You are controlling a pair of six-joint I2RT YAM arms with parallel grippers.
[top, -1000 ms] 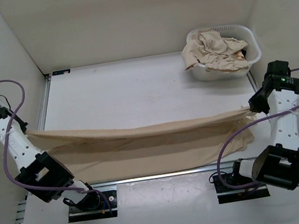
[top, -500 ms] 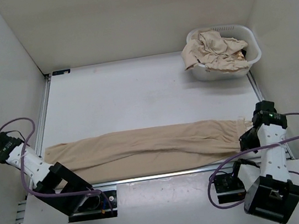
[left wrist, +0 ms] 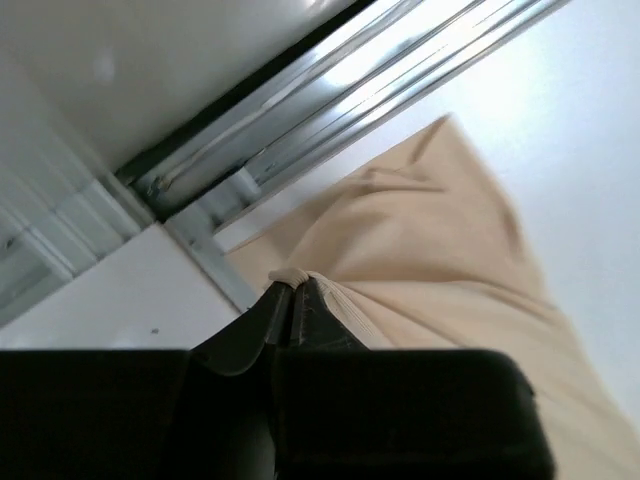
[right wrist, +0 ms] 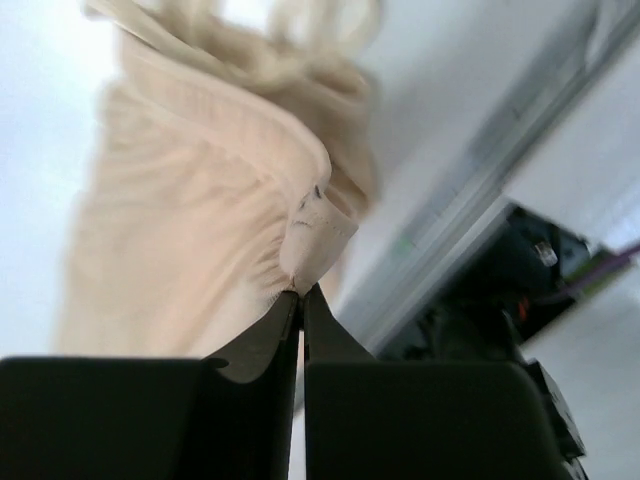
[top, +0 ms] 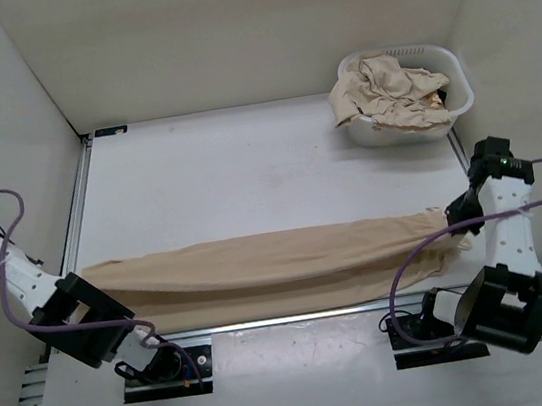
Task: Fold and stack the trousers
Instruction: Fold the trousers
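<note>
A pair of beige trousers is stretched nearly table-wide along the near edge, its upper edge lifted and taut. My left gripper is shut on the leg hem at the left end; the wrist view shows the hem pinched between the fingertips, just above the table's metal rail. My right gripper is shut on the waistband at the right end; the wrist view shows the gathered waistband pinched at the fingertips, with fabric hanging below.
A white slotted laundry basket at the back right holds more crumpled beige trousers. White walls enclose the table on three sides. A metal rail runs along the near edge by the arm bases.
The trousers were held taut and raised, then lowered flat near the front edge, and now both grippers have lifted the ends a little and pulled them back and outward.
</note>
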